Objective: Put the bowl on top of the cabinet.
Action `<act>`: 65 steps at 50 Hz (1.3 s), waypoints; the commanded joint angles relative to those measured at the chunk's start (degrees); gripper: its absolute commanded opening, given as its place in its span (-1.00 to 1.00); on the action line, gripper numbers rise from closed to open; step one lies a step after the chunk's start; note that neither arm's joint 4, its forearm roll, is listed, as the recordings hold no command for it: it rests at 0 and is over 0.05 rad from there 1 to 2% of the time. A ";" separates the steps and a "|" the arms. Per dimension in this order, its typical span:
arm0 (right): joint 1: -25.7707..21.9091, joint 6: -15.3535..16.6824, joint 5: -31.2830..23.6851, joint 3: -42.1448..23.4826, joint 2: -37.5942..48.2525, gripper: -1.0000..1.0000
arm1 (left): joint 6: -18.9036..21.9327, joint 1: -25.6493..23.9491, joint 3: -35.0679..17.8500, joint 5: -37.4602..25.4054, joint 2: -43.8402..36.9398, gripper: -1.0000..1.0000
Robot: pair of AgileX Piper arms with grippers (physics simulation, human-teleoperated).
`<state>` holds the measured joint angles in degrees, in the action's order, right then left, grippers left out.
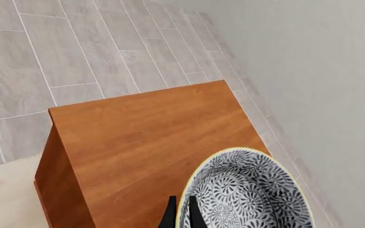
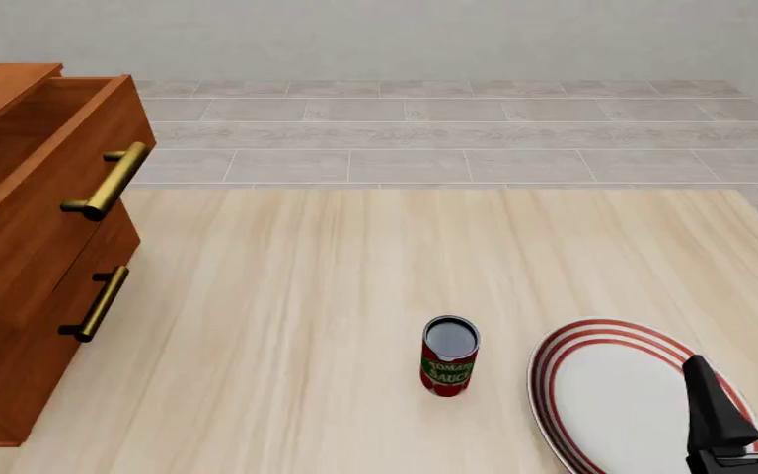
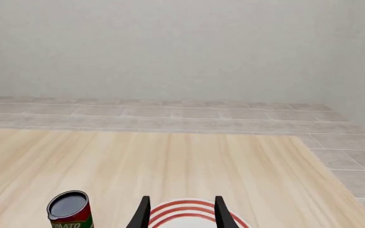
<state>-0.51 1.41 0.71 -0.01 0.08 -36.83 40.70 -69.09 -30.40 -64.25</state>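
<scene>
The left tool (image 1: 181, 214) is pinching the rim of the floral bowl (image 1: 249, 192), holding it at the lower right of the left wrist view, over the cabinet (image 1: 150, 142) top. The right tool (image 2: 752, 400) is hanging released above the red-ringed plate (image 2: 616, 390), beside the tomato can (image 2: 450, 355) on the table (image 2: 327, 296).

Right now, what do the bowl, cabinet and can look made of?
Bowl: looks like glazed ceramic, with a smooth grey-and-white floral print inside and a pale rim.
Cabinet: reddish-brown wood, visible grain, satin finish; the handles look like brass.
Can: probably metal, with a dark shiny top and a red paper-style label.
</scene>
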 commanded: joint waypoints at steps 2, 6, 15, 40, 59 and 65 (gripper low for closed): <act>-0.04 -0.09 -0.06 0.00 0.00 1.00 | 0.78 0.02 -0.12 0.02 0.32 -1.00; -0.11 -0.14 -0.09 0.00 0.00 1.00 | 0.82 0.07 -0.39 -0.01 0.32 1.00; -0.17 -0.19 -0.10 0.00 0.00 1.00 | 1.26 0.07 -0.80 -0.07 0.59 1.00; -0.18 0.03 -0.12 0.00 0.00 1.00 | 0.66 0.28 -0.61 -0.11 2.12 1.00; -0.33 0.17 -0.12 0.00 0.01 1.00 | 0.06 -0.87 -0.54 -1.41 5.61 1.00; -0.36 0.14 -0.13 -0.01 0.04 1.00 | -0.13 -2.76 -1.20 -2.62 8.62 1.00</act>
<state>-0.82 1.55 0.59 -0.02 0.09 -36.65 39.67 -69.87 -31.84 -58.83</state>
